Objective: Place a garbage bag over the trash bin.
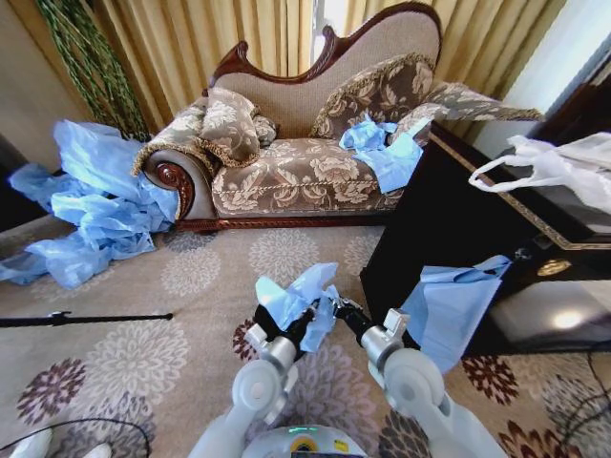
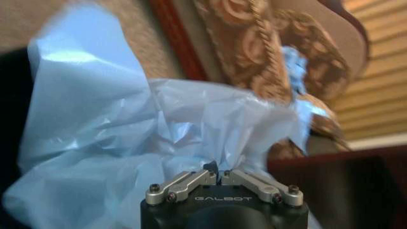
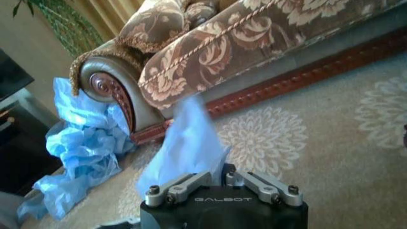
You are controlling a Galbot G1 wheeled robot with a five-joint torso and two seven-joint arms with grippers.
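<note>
Jaws of both grippers are closed on the bag [image 1: 298, 298], low in the centre of the head view. Left gripper [image 1: 278, 327] and right gripper [image 1: 349, 318] reach up-frame from the lower edge, forearms angled in toward each other, tips close together but apart. Between them the bag is a crumpled light-blue bunch, its long axis running roughly upright in the frame, a loose flap rising toward the upper right. Something dark shows just beneath the bunch; I cannot tell if it is the bin. In the left wrist view the left gripper [image 2: 219, 175] pinches the bag [image 2: 121, 138], which billows away from it. In the right wrist view the right gripper [image 3: 224, 174] pinches a narrow upright fold [image 3: 188, 143] over the carpet [image 3: 330, 138].
</note>
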